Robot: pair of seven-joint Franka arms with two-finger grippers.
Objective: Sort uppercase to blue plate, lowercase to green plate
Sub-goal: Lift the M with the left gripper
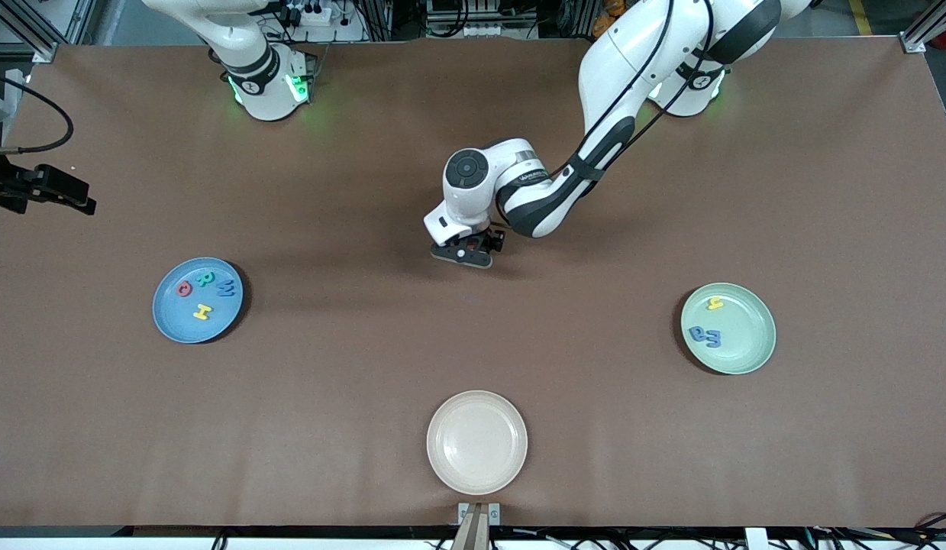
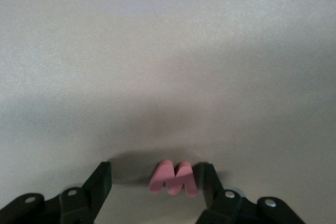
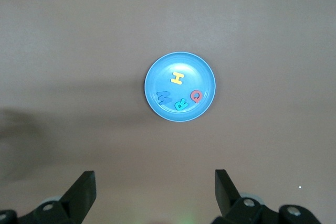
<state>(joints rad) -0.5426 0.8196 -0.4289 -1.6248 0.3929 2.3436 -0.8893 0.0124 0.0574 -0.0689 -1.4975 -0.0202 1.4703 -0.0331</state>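
Left end effector (image 2: 155, 182) open beside foam pink m (image 2: 173, 178).

My left arm reaches from its base out over the middle of the table, elbow bent, wrist turned straight down. My left gripper (image 1: 463, 256) is low at the tabletop, its fingers (image 2: 100, 184) spread apart, with one finger touching a small pink letter m (image 2: 173, 179) that sits between them. My right arm waits, pulled back near its base. My right gripper (image 3: 155, 190) hangs high above the table, pointing down, fingers wide apart and holding nothing.
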